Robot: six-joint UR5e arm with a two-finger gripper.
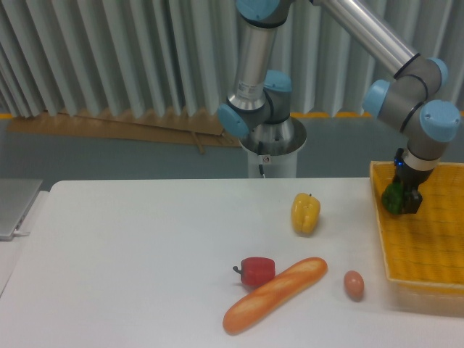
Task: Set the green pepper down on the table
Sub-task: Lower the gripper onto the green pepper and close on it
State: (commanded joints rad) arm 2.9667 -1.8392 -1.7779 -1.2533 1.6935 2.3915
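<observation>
The green pepper (394,198) lies in the left part of the yellow woven basket (428,246), near its back left corner. My gripper (403,197) points down from the arm's wrist and is open over the green pepper, with the dark fingers partly covering its right side. The white table (130,268) stretches out to the left of the basket.
On the table lie a yellow pepper (305,212), a red pepper (257,271), a baguette (275,294) and a brown egg (354,285) near the basket's left wall. The robot's base (272,145) stands behind the table's far edge. A grey object (14,206) sits at the far left.
</observation>
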